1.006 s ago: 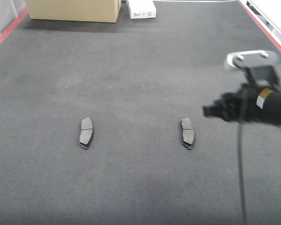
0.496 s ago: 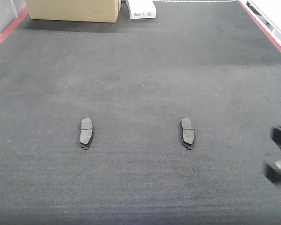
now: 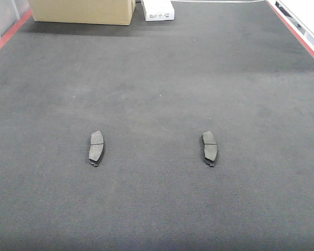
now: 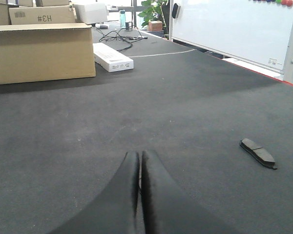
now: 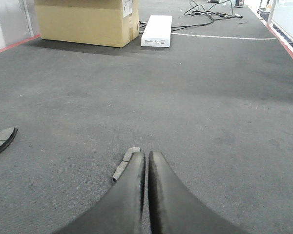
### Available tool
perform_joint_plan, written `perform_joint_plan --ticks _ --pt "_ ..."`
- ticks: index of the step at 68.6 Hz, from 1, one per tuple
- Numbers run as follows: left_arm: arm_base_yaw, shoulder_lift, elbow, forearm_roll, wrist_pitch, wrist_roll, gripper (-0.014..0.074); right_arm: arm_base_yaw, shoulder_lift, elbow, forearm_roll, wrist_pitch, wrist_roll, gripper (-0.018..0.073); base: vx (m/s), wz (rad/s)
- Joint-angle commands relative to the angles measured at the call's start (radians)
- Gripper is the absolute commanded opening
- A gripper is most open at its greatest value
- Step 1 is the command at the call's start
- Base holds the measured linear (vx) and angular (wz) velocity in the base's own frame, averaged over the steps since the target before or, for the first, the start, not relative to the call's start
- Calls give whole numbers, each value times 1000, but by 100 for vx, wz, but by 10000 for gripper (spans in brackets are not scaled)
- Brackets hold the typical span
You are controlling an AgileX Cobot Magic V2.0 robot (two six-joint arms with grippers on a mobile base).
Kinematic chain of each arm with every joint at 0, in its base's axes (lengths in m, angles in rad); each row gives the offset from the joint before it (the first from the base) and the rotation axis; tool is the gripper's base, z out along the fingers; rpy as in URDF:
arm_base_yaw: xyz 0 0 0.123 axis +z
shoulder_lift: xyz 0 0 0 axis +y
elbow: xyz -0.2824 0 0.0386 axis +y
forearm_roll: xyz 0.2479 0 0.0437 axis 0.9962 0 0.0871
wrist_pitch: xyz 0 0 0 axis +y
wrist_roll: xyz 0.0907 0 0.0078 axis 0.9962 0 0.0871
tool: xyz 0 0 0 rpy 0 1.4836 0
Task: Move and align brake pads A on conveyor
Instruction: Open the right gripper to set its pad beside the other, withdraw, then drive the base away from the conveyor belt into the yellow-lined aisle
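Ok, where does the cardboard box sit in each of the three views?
Exterior front-facing: the cardboard box is at the top left, cut off by the top edge.
Left wrist: the cardboard box fills the upper left.
Right wrist: the cardboard box is at the top, left of centre.
Shared landmark: the white box lies just right of it in every view.

Front view, right side of frame: the right arm is out of shot.
- 1.0 s ago: it fills the right edge at mid-height, a dark body with a pale bracket above and a cable hanging down.
- 0.5 s ago: only a blurred dark piece shows at the lower right edge.
- Now: that part of the frame shows only conveyor (image 3: 288, 136) fabric.

The right gripper (image 5: 146, 155) shows only in its own wrist view, at bottom centre.
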Motion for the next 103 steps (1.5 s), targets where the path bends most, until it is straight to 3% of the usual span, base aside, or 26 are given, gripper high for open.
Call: perform_joint_plan --ticks 1,103 --pt "-4 12 -21 6 -68 -1 -6 -2 7 -24 -17 -79 -6 -9 0 0" --pt "-4 12 -21 6 -68 -1 -6 -2 10 -22 -17 -57 -6 -9 -4 0"
